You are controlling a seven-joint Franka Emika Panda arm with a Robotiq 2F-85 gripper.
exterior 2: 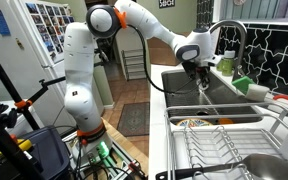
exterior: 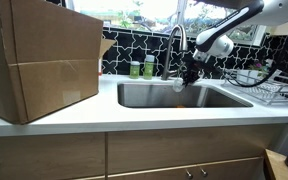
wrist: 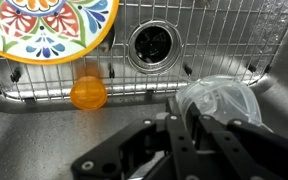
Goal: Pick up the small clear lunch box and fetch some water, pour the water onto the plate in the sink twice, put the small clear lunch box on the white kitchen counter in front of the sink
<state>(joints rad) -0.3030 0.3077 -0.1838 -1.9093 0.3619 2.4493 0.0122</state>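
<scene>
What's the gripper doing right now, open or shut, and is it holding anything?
Gripper: closed, jaws pinching the rim of the small clear lunch box, above the sink.

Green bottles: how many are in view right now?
2. One green bottle and a second green bottle stand side by side behind the sink, beside the tap, in an exterior view. The cardboard box may hide more.

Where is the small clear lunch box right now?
In the wrist view the lunch box is lower right, gripped by the fingers inside the sink, right of the round orange thing and below the drain.
</scene>
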